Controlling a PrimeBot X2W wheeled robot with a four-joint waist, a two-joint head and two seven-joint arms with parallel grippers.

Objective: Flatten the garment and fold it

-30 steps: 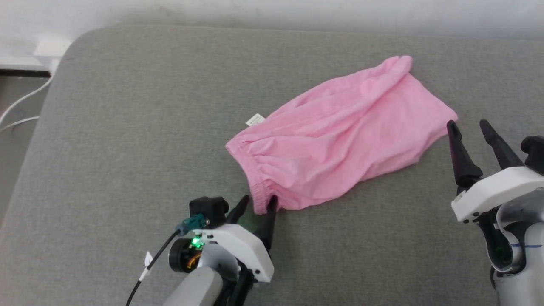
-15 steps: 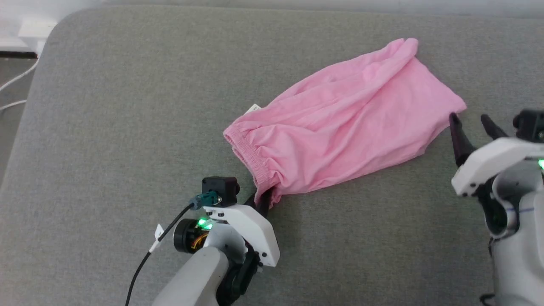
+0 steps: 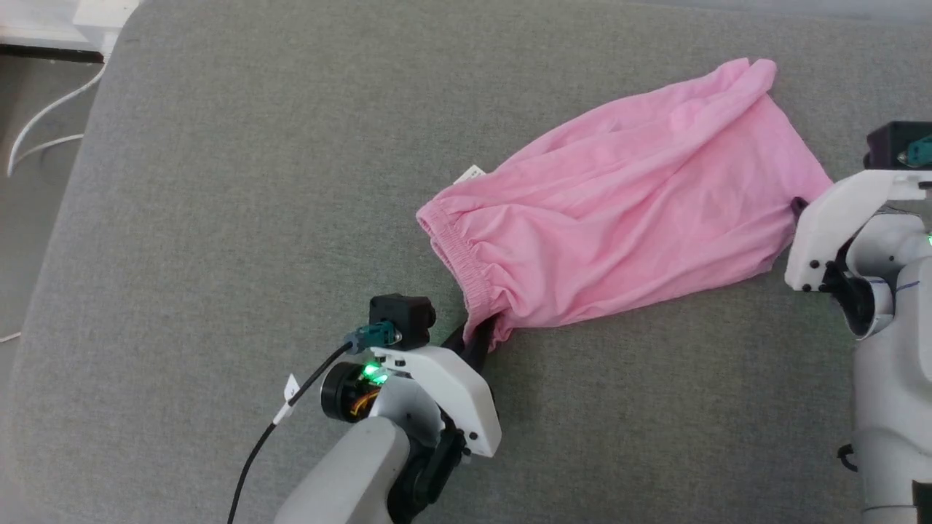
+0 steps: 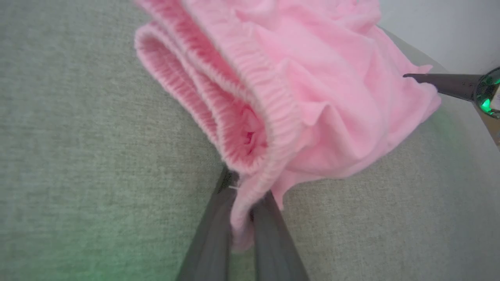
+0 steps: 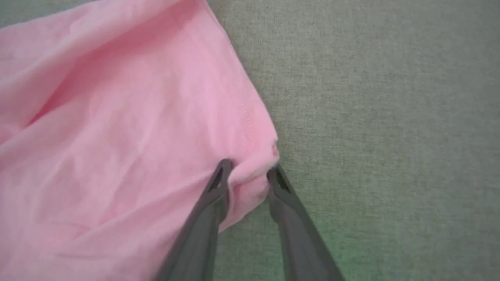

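Grey cushion (image 3: 218,218). Garment (image 3: 619,196) waistband (image 4: 269,105) is clamped in left tool (image 4: 247,195); thin hem (image 5: 250,117), merely straddled by narrowly parted right tool (image 5: 250,166), may slip.

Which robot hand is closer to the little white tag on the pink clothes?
Left. The left gripper pinches the waistband, the end of the garment that bears the white tag; the right gripper straddles the hem corner at the opposite end.

Bare grey cushion (image 3: 218,255) left of garment (image 3: 626,204)
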